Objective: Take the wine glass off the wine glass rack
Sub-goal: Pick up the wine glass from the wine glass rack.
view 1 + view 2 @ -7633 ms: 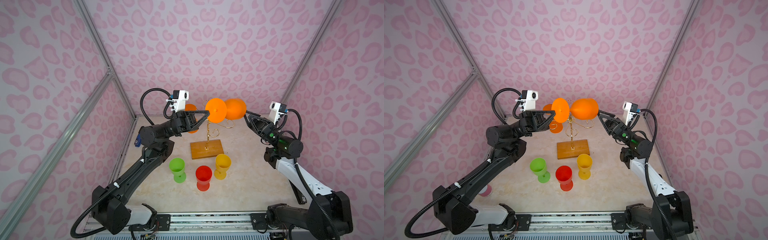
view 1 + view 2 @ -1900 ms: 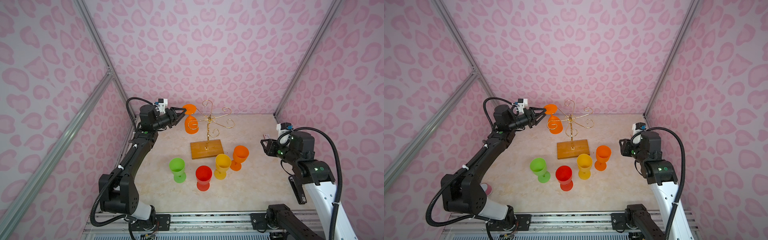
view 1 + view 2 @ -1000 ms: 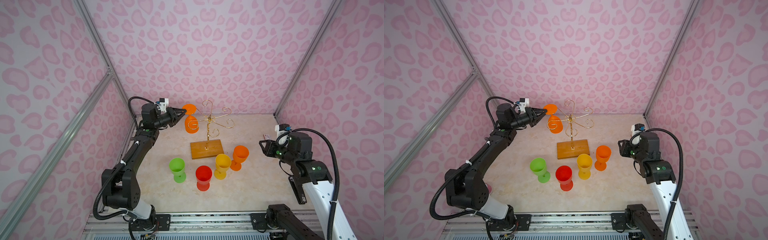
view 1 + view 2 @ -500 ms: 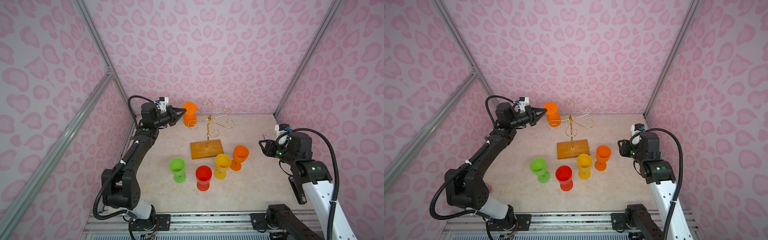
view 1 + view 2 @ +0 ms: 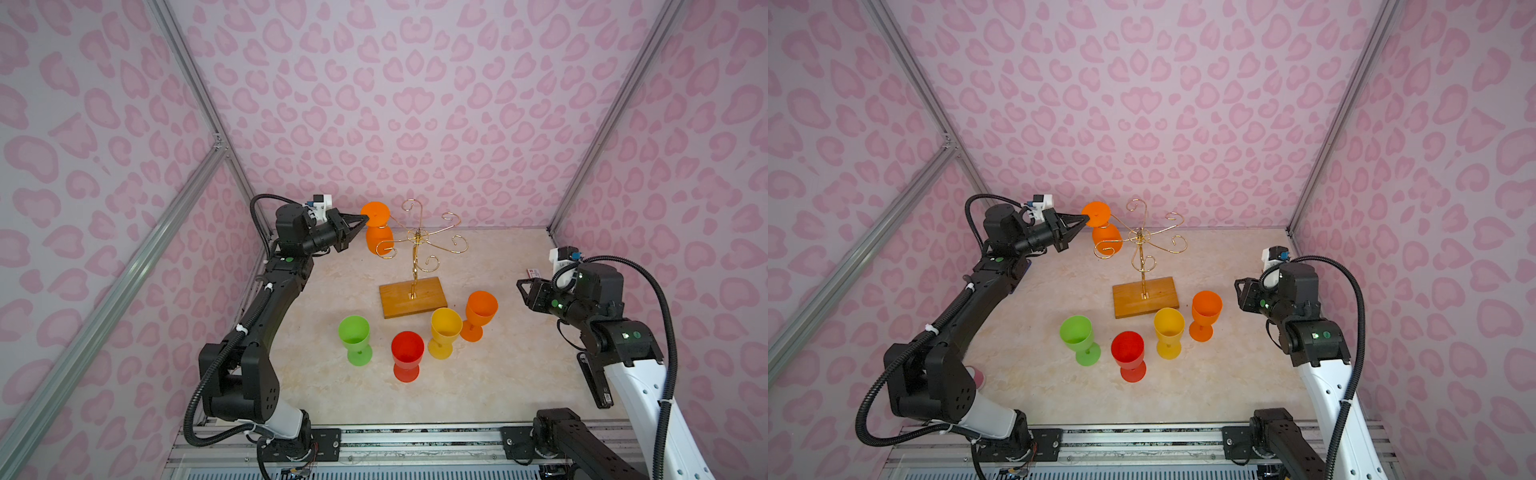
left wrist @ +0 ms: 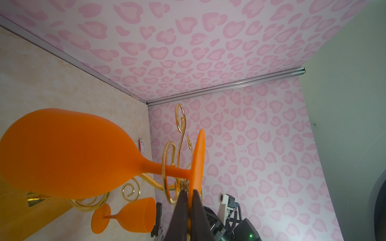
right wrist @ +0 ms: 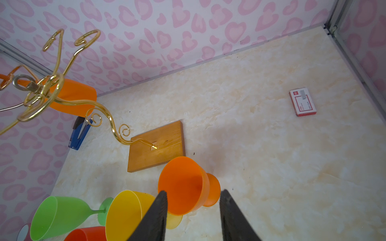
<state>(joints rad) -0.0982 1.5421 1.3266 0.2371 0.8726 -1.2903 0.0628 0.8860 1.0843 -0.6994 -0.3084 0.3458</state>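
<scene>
In the last second the left gripper (image 6: 189, 191) has pinched fully shut on the rim of the foot of the wine glass (image 5: 379, 239), and that foot now sits higher than it did two seconds ago. The orange glass hangs bowl-down on the wine glass rack (image 5: 415, 245), at the arm nearest the left wall, its stem threaded through a gold curl in the left wrist view.

The grip is on a thin disc edge, so the glass will likely swing. The safe move is a slow, level draw outward along the wire until the stem clears the curl's open end, without tugging the light stand over.

The right gripper (image 7: 193, 193) waits well clear, fingers partly apart and holding nothing.

Pink heart-print walls (image 5: 415, 104) enclose a cream marbled table (image 5: 498, 257). In front of the wooden base stand four more glasses: green (image 5: 353, 332), red (image 5: 407, 348), yellow (image 5: 446, 326) and orange (image 5: 481, 307). A blue stapler (image 7: 80, 133) and a small red-and-white box (image 7: 302, 101) lie towards the edges.
</scene>
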